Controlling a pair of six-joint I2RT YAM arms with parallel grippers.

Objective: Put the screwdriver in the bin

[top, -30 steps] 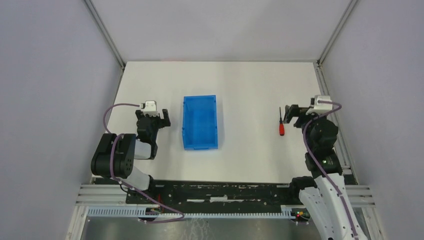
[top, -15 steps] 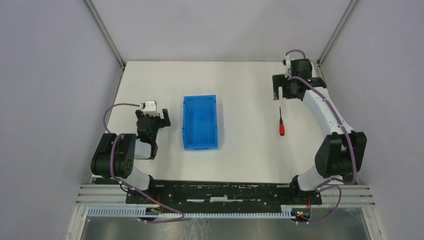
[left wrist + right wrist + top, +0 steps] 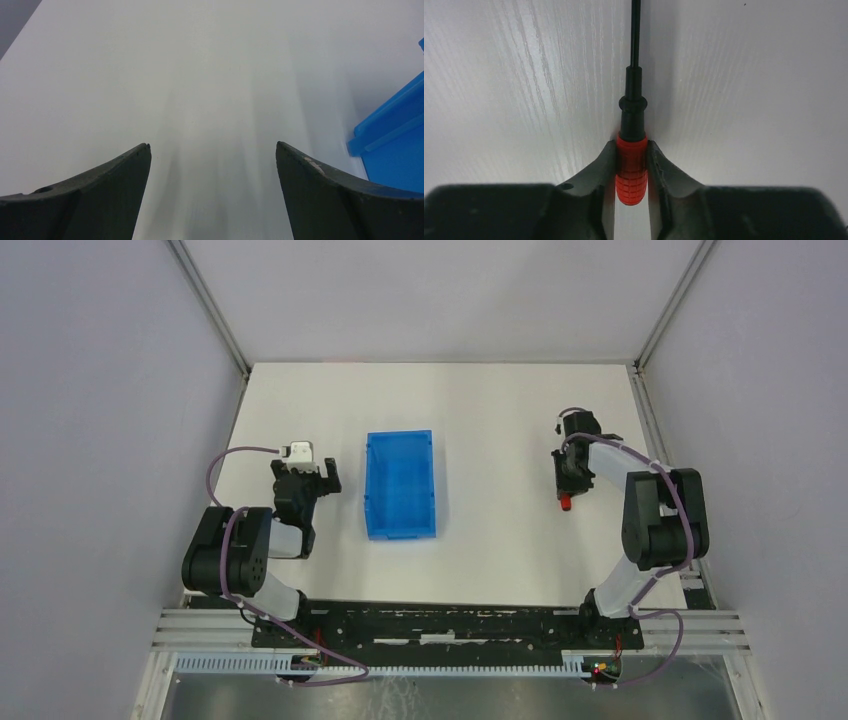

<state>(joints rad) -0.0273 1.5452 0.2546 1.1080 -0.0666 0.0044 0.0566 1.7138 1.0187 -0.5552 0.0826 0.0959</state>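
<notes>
A white table with grey walls on three sides carries everything here. The blue bin stands open-topped left of the table's middle, its long sides running away from the arm bases, and nothing shows inside it. The screwdriver is on the right side of the table, well apart from the bin. The right pincer is closed on its red handle, one finger pressed to each side, with the thin black shaft pointing straight out past the fingertips, low along the table. In the overhead view only the red end of the handle shows, just below that pincer, on the side nearer the bases. The left pincer hangs near the bin's left side with its fingers spread wide and only bare table between them; a blue corner of the bin shows at the right edge of its wrist view.
</notes>
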